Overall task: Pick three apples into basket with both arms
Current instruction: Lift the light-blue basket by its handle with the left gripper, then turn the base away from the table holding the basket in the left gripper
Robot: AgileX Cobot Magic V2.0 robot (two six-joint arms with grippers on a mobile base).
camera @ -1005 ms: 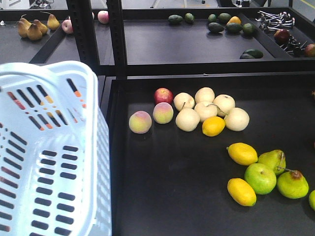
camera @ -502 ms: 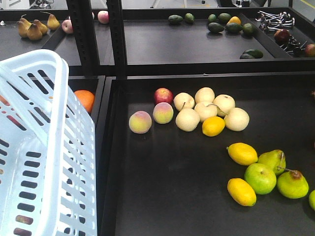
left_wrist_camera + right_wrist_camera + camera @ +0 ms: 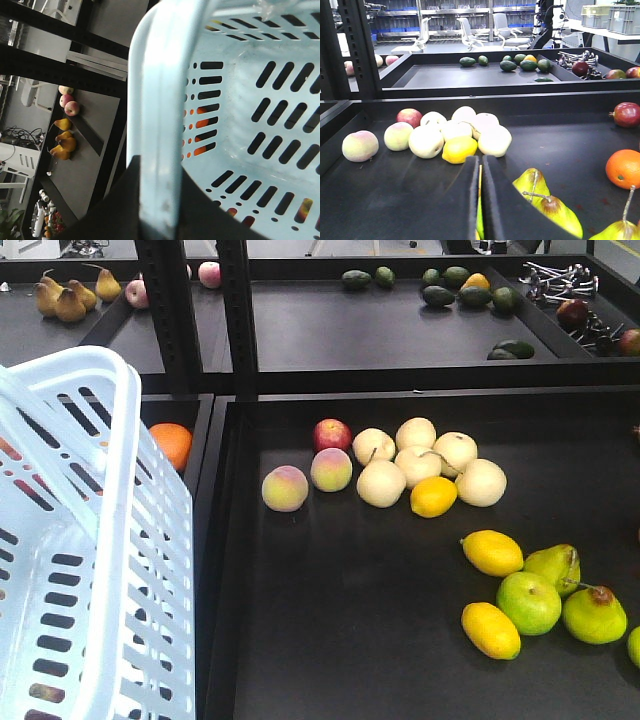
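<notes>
The pale blue-white slotted basket (image 3: 90,570) hangs tilted at the left of the front view, with no apple showing inside. My left gripper (image 3: 159,172) is shut on its rolled rim (image 3: 155,100), one black finger on each side. My right gripper (image 3: 480,170) is shut and empty, low over the black tray, pointing at the fruit pile. A red apple (image 3: 332,434) lies at the pile's left end and also shows in the right wrist view (image 3: 410,116). A dark-red apple (image 3: 626,114) lies at the tray's far right. Another dark-red apple (image 3: 573,312) sits in the back right tray.
Pale round fruits (image 3: 415,465), two peaches (image 3: 285,488), lemons (image 3: 492,552) and green pears (image 3: 594,614) lie on the black tray (image 3: 350,620). An orange (image 3: 172,443) sits behind the basket. Black shelf posts (image 3: 237,310) stand at the back left. Avocados (image 3: 356,279) lie on the rear tray.
The basket has swung left and tilted more on edge, uncovering the orange behind it. The fruit on the tray has not moved.
</notes>
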